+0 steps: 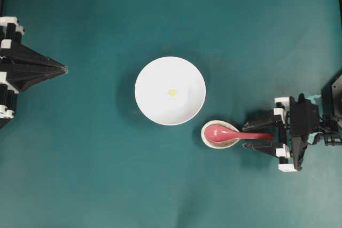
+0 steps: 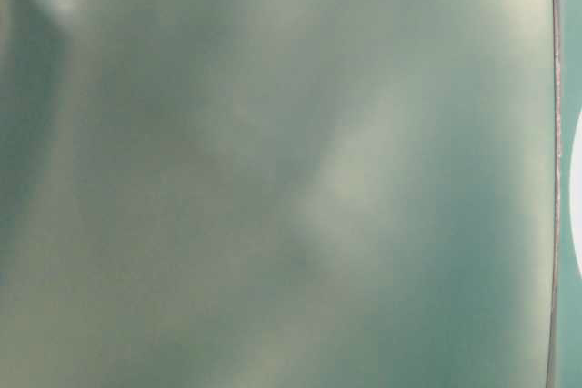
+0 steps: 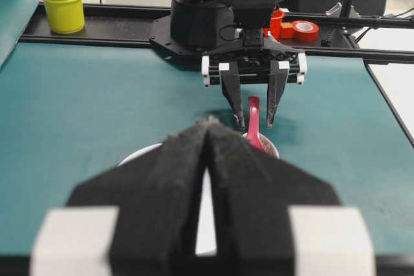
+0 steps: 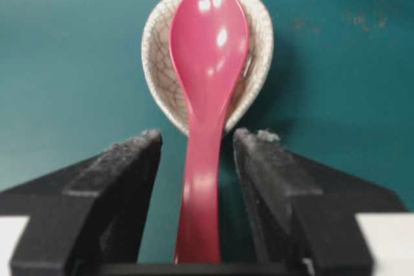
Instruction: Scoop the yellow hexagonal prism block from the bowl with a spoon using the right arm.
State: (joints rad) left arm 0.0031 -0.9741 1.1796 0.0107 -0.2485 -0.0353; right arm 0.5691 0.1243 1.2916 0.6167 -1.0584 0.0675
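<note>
On the teal tabletop (image 1: 80,174), the tiny yellow hexagonal prism block (image 1: 172,93) lies in the large round white bowl (image 1: 155,73), while at the bowl's four o'clock the glossy pinkish-red soup spoon (image 1: 235,134) rests its head in the small crackled egg-shaped dish (image 1: 207,138), handle pointing to three o'clock.

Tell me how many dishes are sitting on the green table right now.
2. The big white bowl sits mid-table, holding a tiny yellow block. The small crackled dish lies just to its lower right, with the red spoon resting in it.

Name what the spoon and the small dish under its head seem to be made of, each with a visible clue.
Spoon: probably glazed ceramic or hard plastic; glossy pinkish-red with bright highlights. Small dish: likely crackle-glazed ceramic; fine dark crack lines across an off-white surface.
</note>
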